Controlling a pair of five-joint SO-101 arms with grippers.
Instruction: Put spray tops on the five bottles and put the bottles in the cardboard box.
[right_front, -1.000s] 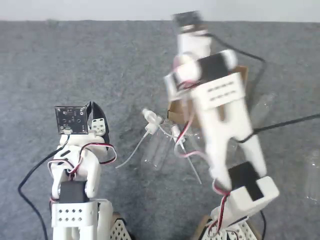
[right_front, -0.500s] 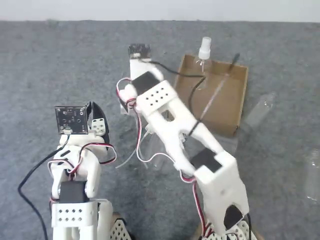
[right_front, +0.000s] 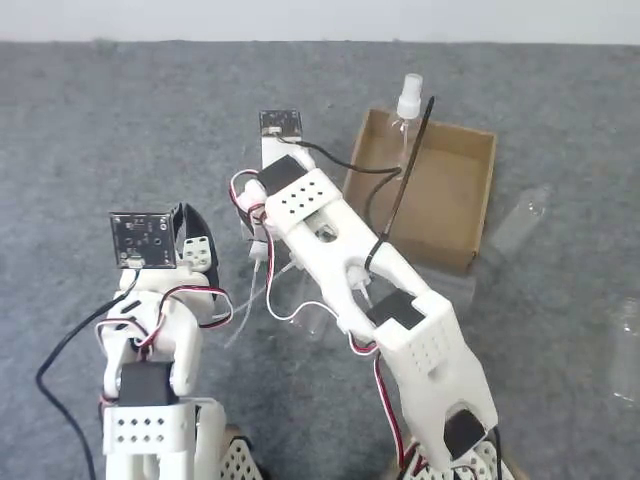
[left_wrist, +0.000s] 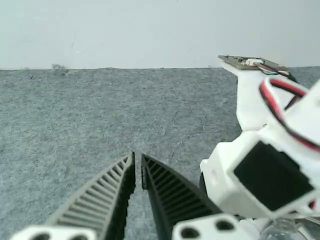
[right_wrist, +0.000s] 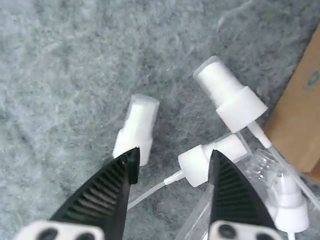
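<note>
Your right pincer (right_wrist: 174, 152) hangs apart over loose spray tops (right_wrist: 136, 129) (one capped bottle (right_front: 408, 110) stands in the box (right_front: 455, 200)); your left pincer (left_wrist: 138, 157) is together.

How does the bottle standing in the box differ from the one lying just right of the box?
The bottle in the box stands upright with a white spray top; the bottle right of it lies on its side on the carpet, outside the cardboard box, neck seemingly bare. Both are clear plastic.

Smooth white plastic spray tops (right_wrist: 230, 97), rough grey carpet (right_wrist: 60, 60), matt cardboard box (right_front: 450, 190)
</note>
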